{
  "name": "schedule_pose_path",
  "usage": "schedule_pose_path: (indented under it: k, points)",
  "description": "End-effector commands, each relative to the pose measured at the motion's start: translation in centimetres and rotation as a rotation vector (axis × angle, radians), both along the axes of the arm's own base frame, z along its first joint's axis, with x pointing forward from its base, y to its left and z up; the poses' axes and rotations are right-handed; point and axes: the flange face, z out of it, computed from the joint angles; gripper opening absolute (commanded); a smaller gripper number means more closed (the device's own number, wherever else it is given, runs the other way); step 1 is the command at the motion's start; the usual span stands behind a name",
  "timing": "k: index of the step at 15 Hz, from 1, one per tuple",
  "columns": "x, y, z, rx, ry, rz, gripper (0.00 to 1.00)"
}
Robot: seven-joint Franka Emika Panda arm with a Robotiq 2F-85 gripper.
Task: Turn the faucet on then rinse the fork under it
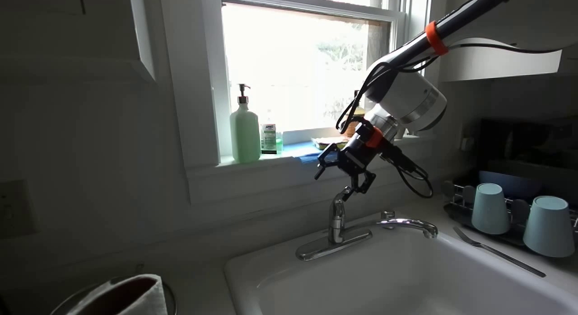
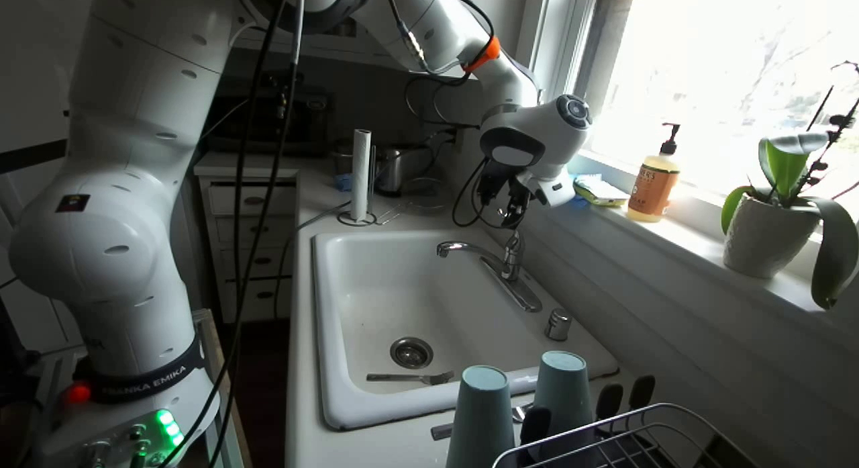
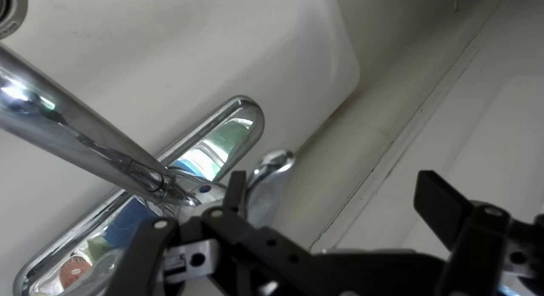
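The silver faucet (image 1: 336, 222) stands at the sink's back edge, its slim spout reaching over the basin; it also shows in an exterior view (image 2: 512, 258) and the wrist view (image 3: 76, 122). No water stream shows. My gripper (image 1: 333, 185) is open and tilted down at the lever's top. In the wrist view the gripper (image 3: 333, 190) has the lever between its fingers, close beside the left finger; I cannot tell if they touch. One fork (image 2: 409, 378) lies in the sink near the drain. Another fork (image 1: 501, 255) lies on the counter, partly hidden by cups in an exterior view (image 2: 441, 432).
A green soap bottle (image 1: 245, 132), a small sanitizer bottle (image 1: 269, 138) and an orange soap bottle (image 2: 653, 186) stand on the windowsill with a potted plant (image 2: 772, 233). Two upturned cups (image 1: 491, 209) and a dish rack (image 2: 604, 431) flank the sink. A paper roll (image 2: 361, 176) stands beyond it.
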Motion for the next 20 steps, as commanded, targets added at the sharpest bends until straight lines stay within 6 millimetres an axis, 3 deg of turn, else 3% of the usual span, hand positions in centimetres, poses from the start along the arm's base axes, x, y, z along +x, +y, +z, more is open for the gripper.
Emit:
schedule_pose_path:
  k: [1, 20]
  points:
    - [0.60, 0.00, 1.92, 0.064, -0.058, -0.001, 1.00]
    - [0.44, -0.86, 2.49, 0.054, -0.077, -0.023, 1.00]
